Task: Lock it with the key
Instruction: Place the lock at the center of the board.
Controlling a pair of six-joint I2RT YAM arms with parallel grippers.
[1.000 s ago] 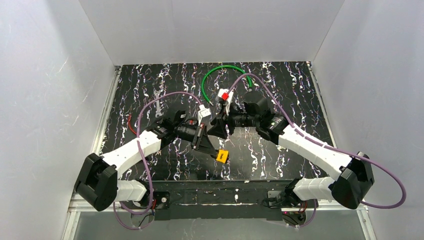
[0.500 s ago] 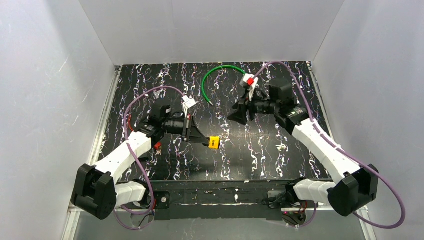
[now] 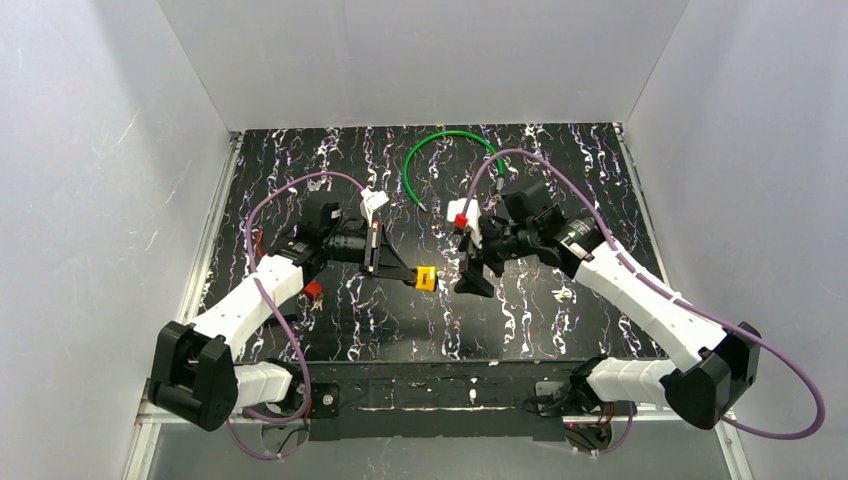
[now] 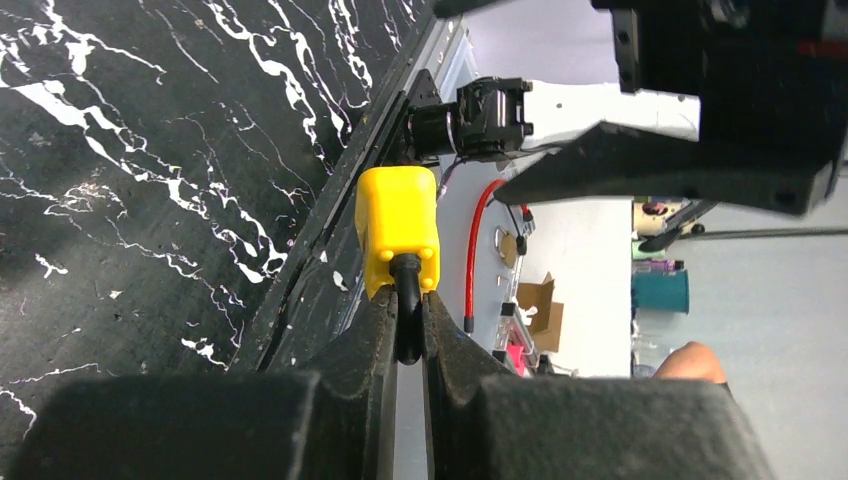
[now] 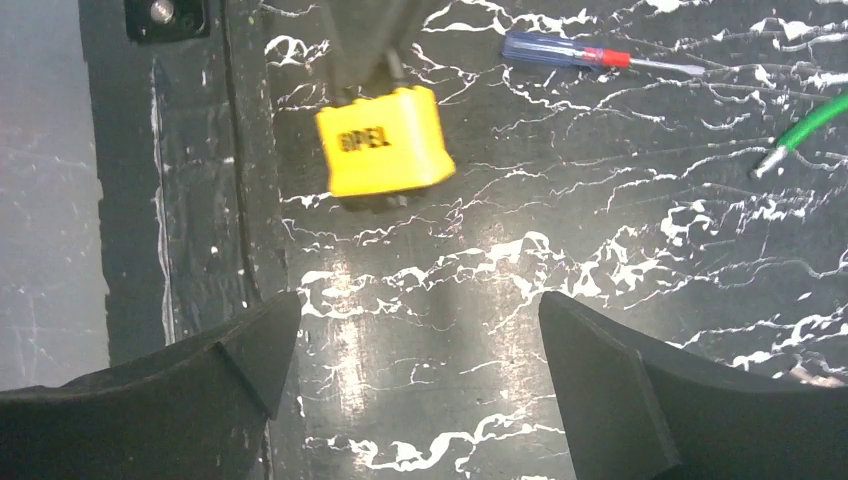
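The lock is a yellow padlock that hangs above the black marbled mat. My left gripper is shut on its dark shackle, and the yellow body sticks out past the fingertips. My right gripper hovers just right of the lock, apart from it. Its jaws stand wide open with nothing between them. In the right wrist view the lock sits ahead of the open right gripper, its black lettering facing the camera. A tiny whitish piece lies on the mat; I cannot tell whether it is the key.
A green cable curves at the back of the mat. A blue-handled screwdriver lies beyond the lock. A small red piece sits beside the left arm. The table's front rail runs close to the lock.
The right gripper swung away to the back right, then came back down beside the lock and opened wide. The left gripper carried the lock slightly back and left.
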